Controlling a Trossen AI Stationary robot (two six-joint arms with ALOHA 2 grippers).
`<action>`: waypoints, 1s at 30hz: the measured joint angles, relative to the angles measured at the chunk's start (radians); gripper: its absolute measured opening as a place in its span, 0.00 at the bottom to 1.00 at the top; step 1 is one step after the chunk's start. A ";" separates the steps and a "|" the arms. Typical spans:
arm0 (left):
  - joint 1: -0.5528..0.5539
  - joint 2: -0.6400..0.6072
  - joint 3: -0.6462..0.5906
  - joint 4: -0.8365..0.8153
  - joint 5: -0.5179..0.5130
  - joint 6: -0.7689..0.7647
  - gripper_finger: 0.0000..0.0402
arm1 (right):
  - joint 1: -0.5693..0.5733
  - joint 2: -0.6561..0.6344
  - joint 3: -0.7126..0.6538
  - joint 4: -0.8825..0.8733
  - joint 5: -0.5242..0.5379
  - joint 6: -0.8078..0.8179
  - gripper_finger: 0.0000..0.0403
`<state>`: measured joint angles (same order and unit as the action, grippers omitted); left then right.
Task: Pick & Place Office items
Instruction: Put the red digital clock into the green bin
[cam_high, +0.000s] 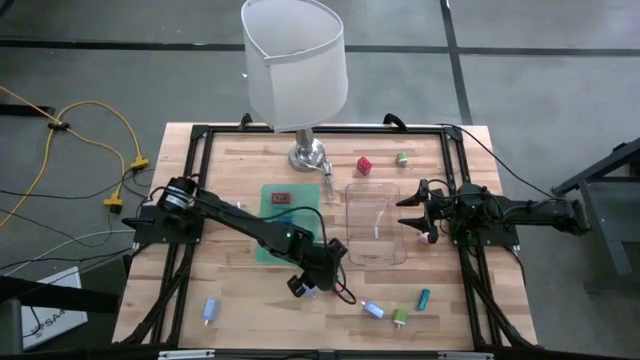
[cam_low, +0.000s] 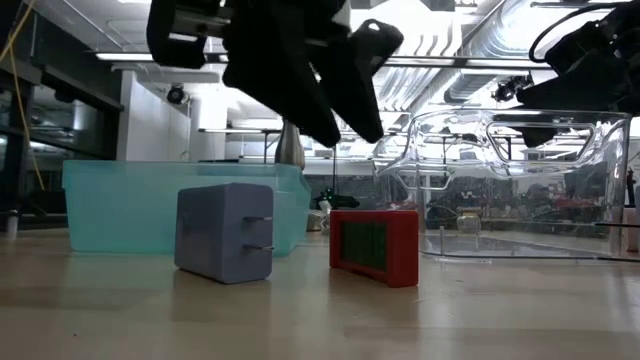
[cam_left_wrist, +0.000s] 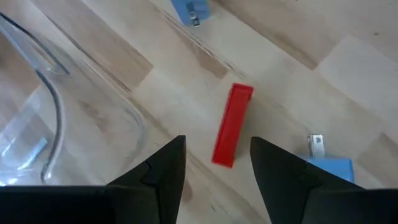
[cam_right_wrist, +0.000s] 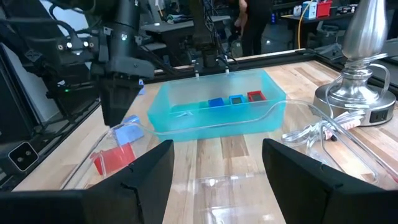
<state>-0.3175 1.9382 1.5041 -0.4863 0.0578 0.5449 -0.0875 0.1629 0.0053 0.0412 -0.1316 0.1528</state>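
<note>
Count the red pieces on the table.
3: a red cube near the lamp base; a flat red piece inside the teal bin; a red block lying under the open left claw. More may be hidden.

Red block (cam_left_wrist: 232, 125) on edge, tabletop

You face a table (cam_high: 240, 300) of pale wood planks, its finish smooth and matt, framed in black metal. At centre right sits a clear plastic tray (cam_high: 375, 222), glossy and see-through; left of it, a teal translucent plastic bin (cam_right_wrist: 214, 112). At the upper centre, a lamp (cam_high: 300, 70) shows a polished metal base under a white, matt shade. The red flat piece (cam_left_wrist: 232, 124) at the middle of the left wrist view looks like smooth, slightly shiny plastic, the blue plug block (cam_low: 225, 232) matt plastic with metal prongs.
</note>
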 joint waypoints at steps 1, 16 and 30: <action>0.000 0.004 0.003 0.019 0.001 0.000 0.43 | 0.000 0.000 0.000 0.000 0.000 0.000 0.58; -0.015 0.064 0.002 0.047 0.000 -0.009 0.43 | 0.000 0.000 0.000 0.001 0.001 0.000 0.58; -0.015 0.107 0.002 0.066 -0.003 -0.033 0.43 | 0.000 0.000 0.000 0.000 0.000 0.000 0.58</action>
<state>-0.3325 2.0449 1.5059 -0.4204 0.0545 0.5118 -0.0875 0.1630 0.0052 0.0414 -0.1315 0.1528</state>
